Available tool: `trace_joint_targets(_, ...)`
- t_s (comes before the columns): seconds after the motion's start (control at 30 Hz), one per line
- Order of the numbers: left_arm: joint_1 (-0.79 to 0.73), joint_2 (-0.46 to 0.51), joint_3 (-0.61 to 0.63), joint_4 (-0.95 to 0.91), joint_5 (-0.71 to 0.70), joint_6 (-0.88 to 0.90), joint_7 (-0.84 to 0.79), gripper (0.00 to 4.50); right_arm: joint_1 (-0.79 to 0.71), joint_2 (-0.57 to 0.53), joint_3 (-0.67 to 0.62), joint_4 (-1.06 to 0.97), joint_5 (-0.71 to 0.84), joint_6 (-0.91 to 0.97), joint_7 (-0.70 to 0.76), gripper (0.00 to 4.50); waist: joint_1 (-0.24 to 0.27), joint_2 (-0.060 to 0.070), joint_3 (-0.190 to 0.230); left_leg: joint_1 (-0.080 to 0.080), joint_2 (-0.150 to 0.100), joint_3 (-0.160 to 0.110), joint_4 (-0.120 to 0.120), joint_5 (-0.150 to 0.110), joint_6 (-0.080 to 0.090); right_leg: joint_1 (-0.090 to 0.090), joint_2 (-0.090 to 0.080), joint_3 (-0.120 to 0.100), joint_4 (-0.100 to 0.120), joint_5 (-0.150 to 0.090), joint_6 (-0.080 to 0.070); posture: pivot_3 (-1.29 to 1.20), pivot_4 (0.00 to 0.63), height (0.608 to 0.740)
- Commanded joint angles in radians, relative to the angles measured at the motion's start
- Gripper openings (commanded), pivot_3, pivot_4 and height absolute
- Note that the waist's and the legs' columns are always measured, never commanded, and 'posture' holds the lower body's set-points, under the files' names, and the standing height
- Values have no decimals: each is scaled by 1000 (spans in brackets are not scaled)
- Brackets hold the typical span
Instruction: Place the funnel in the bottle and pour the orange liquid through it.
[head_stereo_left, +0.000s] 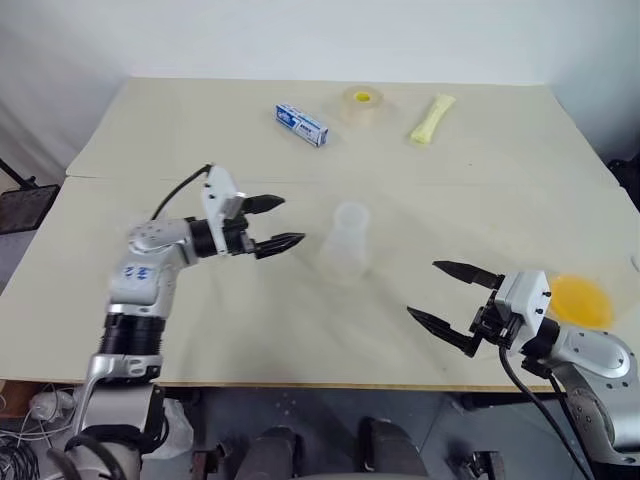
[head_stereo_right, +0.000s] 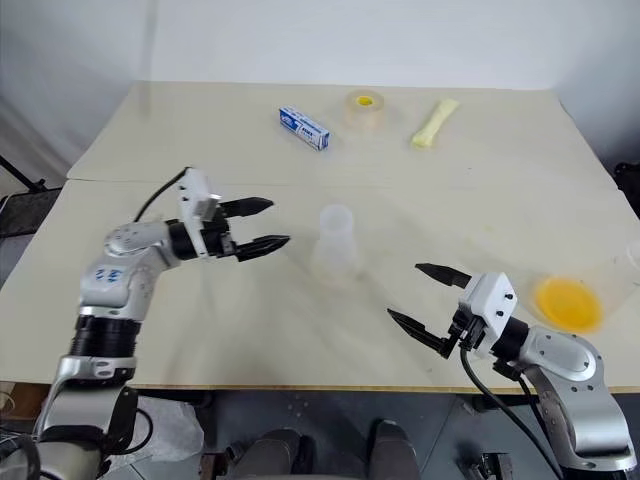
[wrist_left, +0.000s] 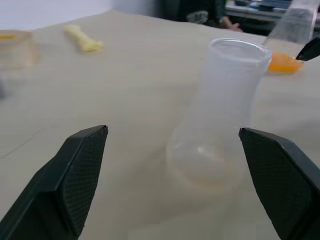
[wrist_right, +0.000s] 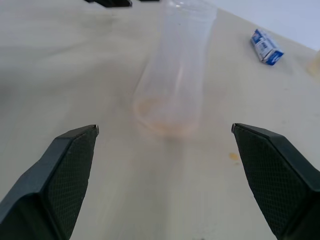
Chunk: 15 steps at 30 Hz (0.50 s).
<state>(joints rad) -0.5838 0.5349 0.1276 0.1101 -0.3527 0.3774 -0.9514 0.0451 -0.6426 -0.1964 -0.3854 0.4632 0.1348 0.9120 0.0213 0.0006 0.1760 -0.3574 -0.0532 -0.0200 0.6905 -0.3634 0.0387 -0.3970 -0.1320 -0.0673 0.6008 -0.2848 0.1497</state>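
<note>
The frosted-white bottle (head_stereo_left: 348, 240) stands upright in the middle of the table, its wide mouth uncovered. My left gripper (head_stereo_left: 292, 220) is open, level, just to the left of the bottle and pointing at it, not touching. My right gripper (head_stereo_left: 422, 288) is open near the front right, aimed at the bottle (wrist_right: 172, 85) from a distance. The orange liquid (head_stereo_left: 580, 300) lies in the bottom of a clear glass flask (wrist_left: 295, 25) at the table's right edge, just behind my right wrist. I cannot make out the funnel.
At the back of the table lie a blue-and-white box (head_stereo_left: 302, 124), a tape roll (head_stereo_left: 362, 103) with a yellow centre and a pale yellow packet (head_stereo_left: 432, 118). The table's front edge (head_stereo_left: 300, 385) runs just below both arms.
</note>
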Motion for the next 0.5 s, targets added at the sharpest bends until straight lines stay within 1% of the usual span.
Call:
trace_joint_targets(0.03,159,55,165,-132,-40,-15,75,4472,-22,-7,-2,9,30,6,18,4500,-4,0,0,0,0,0,0,0,0,0,0,1,0,0,0,0,150,740)
trace_joint_targets(0.17,385,40,338,-272,-111,-27,145,4472,-28,-11,11,19,48,26,47,4500,-10,0,0,1,1,-1,-2,-1,-1,0,0,2,0,0,-1,0,150,740)
trace_joint_targets(0.3,540,22,470,-342,-160,-23,213,4472,-38,-21,18,13,84,55,81,4500,5,0,0,1,1,-2,0,-1,-1,2,-1,5,-1,-1,-1,0,150,740)
trace_joint_targets(0.37,608,16,528,-349,-172,-41,228,4472,-43,-27,19,7,104,66,101,4500,4,0,0,1,1,-3,0,-1,-1,3,-2,6,-2,-1,-2,0,150,740)
trace_joint_targets(0.5,690,18,594,-341,-189,-68,244,4472,-51,-38,20,-1,132,73,137,4500,4,0,0,2,2,-4,0,-1,-2,3,-2,6,-4,-1,-3,0,150,740)
